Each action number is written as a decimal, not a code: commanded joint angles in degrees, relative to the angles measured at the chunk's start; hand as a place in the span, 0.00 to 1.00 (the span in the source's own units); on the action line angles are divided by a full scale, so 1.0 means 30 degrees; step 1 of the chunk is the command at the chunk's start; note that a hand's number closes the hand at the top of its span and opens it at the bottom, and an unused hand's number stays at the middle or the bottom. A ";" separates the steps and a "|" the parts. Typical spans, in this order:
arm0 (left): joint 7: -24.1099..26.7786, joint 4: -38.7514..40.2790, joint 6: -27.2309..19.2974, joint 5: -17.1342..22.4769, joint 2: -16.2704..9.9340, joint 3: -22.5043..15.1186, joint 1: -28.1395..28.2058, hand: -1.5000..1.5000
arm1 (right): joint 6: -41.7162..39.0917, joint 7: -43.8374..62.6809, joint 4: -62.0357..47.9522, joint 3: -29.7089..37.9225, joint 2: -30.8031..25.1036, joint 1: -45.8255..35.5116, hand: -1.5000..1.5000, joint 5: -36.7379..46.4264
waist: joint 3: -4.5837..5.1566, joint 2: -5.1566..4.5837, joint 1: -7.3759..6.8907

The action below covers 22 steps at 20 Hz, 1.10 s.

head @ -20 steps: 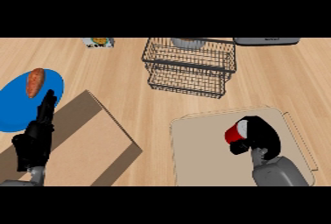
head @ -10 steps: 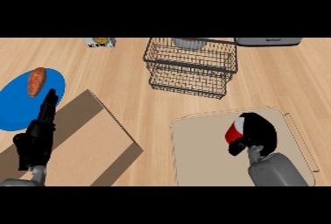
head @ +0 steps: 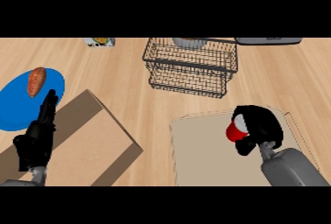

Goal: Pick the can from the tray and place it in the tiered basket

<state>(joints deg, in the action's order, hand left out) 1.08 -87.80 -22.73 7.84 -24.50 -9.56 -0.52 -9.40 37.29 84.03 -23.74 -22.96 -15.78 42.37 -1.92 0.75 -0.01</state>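
Note:
A red can with a white end lies over the beige tray at the lower right. My right hand curls round it from the right and hides most of it. The black wire tiered basket stands at the back centre, well apart from the hand. My left hand rests at the lower left with its fingers straight, pointing away from me, and holds nothing.
A blue plate with an orange sweet potato sits at the far left. A brown cutting board lies under the left hand. A small carton and a dark appliance edge are at the back.
The right hand with the can has shifted slightly up and away from me over the tray. The left hand has stayed still.

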 commanded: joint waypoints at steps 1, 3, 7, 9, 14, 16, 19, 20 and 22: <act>-0.0603 0.1579 0.0532 0.0720 0.2085 -0.1729 0.1684 0.50 | 0.0357 -0.2705 0.0849 0.0948 -0.0953 -0.0221 1.00 -0.1071 | 0.0639 -0.0333 0.0266; -0.1005 0.1369 0.0415 0.0864 0.1913 -0.1469 0.1601 0.50 | 0.0967 -0.2273 0.2544 0.2235 0.0033 -0.0316 1.00 -0.2509 | 0.0639 -0.0207 0.0646; -0.0971 0.1414 0.0590 0.0999 0.1619 -0.1254 0.1981 0.50 | 0.1751 -0.2032 0.4963 0.4243 0.0272 -0.0539 1.00 -0.4008 | 0.0657 -0.0139 0.1081; -0.0500 0.1354 0.0168 0.0776 0.2018 -0.1368 0.2397 0.50 | 0.1218 -0.1675 0.6471 0.5442 -0.0190 -0.1245 1.00 -0.5048 | 0.0693 -0.0057 0.1214; -0.1127 0.0692 0.0006 0.0639 0.2097 -0.1763 0.2585 0.50 | 0.0371 -0.1715 0.9046 0.6555 -0.2215 -0.2359 1.00 -0.4873 | 0.0690 -0.0037 0.1052; -0.0585 0.1210 0.0753 0.1123 0.1539 -0.1096 0.2403 0.50 | -0.0459 -0.1130 0.9307 0.7350 -0.2787 -0.3045 1.00 -0.5585 | 0.0717 -0.0148 0.0852; -0.0973 0.1104 0.0304 0.0858 0.2004 -0.1521 0.2016 0.50 | -0.1157 0.0151 1.0097 0.7580 -0.2961 -0.3671 1.00 -0.6016 | 0.0710 -0.0160 0.0825; -0.1434 0.1163 -0.0036 0.0575 0.2148 -0.1719 0.1401 0.50 | -0.1125 0.0160 0.9538 0.7775 -0.3006 -0.4453 1.00 -0.5995 | 0.0696 -0.0278 0.0644; -0.1073 0.1019 0.0485 0.0777 0.1672 -0.1558 0.1846 0.50 | -0.1353 0.1216 0.9773 0.7898 -0.2851 -0.5250 1.00 -0.6262 | 0.0709 -0.0247 0.0332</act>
<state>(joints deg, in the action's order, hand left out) 0.72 -89.31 -24.02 7.92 -24.69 -8.91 1.65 -11.96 37.36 112.39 -1.52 -31.02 -27.55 24.84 -1.74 1.25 1.79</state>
